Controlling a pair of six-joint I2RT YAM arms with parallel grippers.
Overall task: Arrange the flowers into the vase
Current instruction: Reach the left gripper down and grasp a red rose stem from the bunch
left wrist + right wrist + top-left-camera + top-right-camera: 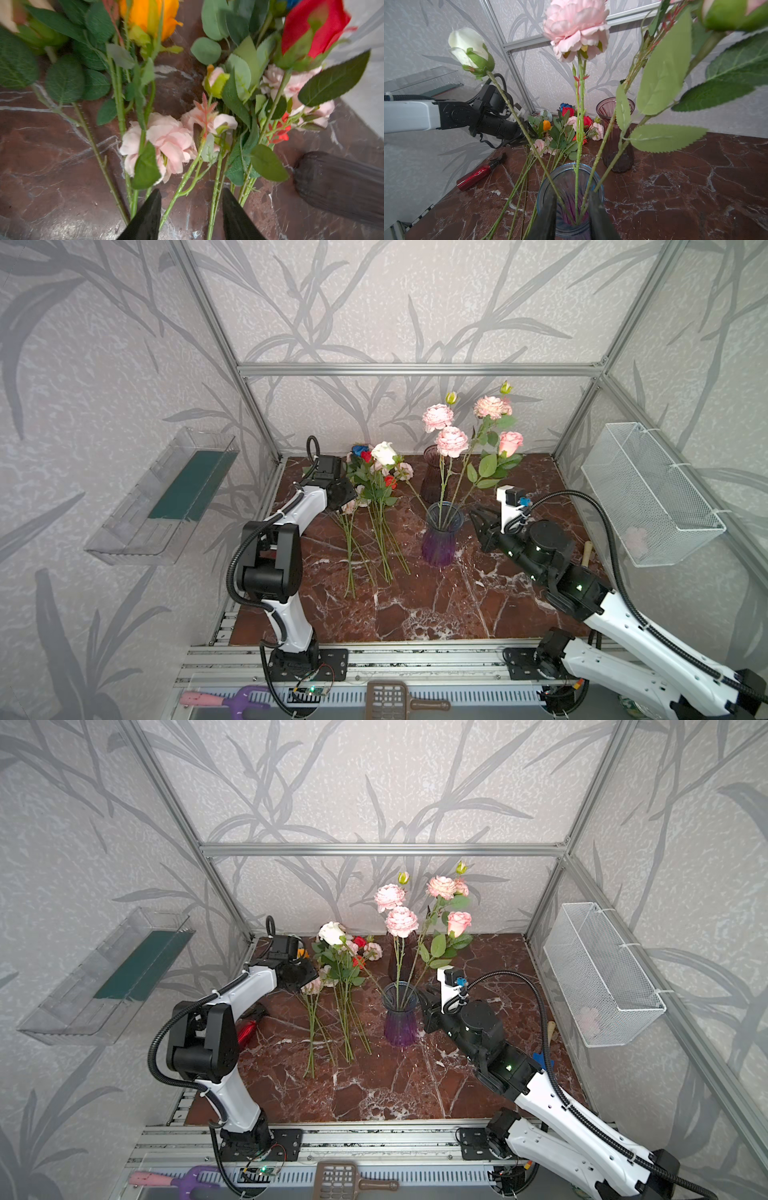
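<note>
The blue-and-purple glass vase (442,535) (400,1016) (601,188) stands mid-table. It holds several pale pink flowers (452,440) (401,921) (576,27) and a white rose (384,452) (469,45) that leans left. Loose flowers (374,489) (340,971) lie in a pile to its left: orange (149,16), red (315,27) and pink (166,143). My left gripper (351,499) (309,979) (191,189) is open low over that pile, with two green stems between its fingers, untouched. My right gripper (478,520) (424,996) (572,197) is open just right of the vase, its fingers apart at the rim.
A second, dark purple vase (432,472) (615,133) (340,187) stands behind the first. A red spray bottle (247,1031) (475,176) lies at the table's left edge. A white wire basket (648,493) hangs on the right wall, a clear shelf (166,497) on the left.
</note>
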